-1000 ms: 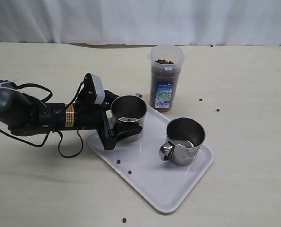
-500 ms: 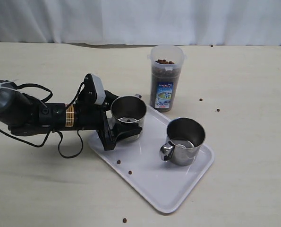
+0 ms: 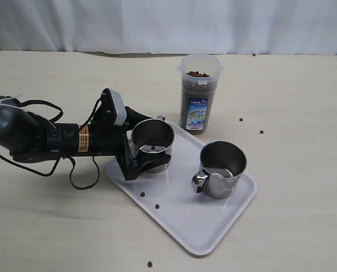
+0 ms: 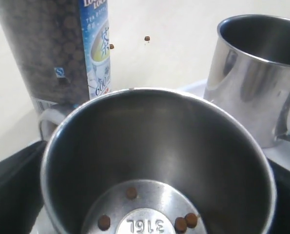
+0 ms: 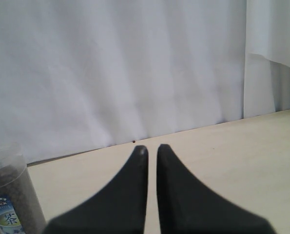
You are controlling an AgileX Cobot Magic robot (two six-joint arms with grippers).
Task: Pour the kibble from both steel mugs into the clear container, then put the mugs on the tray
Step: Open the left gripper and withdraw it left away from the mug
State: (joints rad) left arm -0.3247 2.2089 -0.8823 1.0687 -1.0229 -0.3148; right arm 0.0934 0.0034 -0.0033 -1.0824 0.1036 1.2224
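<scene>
Both steel mugs stand upright on the white tray [image 3: 197,222]. The left mug [image 3: 152,144] sits at the tray's back-left end, between the fingers of my left gripper [image 3: 156,141]; the jaws stand open on either side of its wall. In the left wrist view this mug [image 4: 154,146] holds only a few kibble pellets [image 4: 131,193]. The second mug [image 3: 221,169] is empty, handle toward the front. The clear container [image 3: 199,93] stands just behind the tray, full of kibble [image 3: 197,74]. My right gripper [image 5: 152,148] is shut, empty and raised; it is out of the exterior view.
Stray pellets lie on the tray [image 3: 157,207] and on the table [image 3: 149,264], with more to the right of the container [image 3: 240,119]. The left arm's cables [image 3: 72,170] trail over the table. A white curtain [image 3: 168,22] closes the back.
The left mug has dropped slightly and shifted a little toward the tray's front. The left jaws have spread wider round it. The right gripper has not moved.
</scene>
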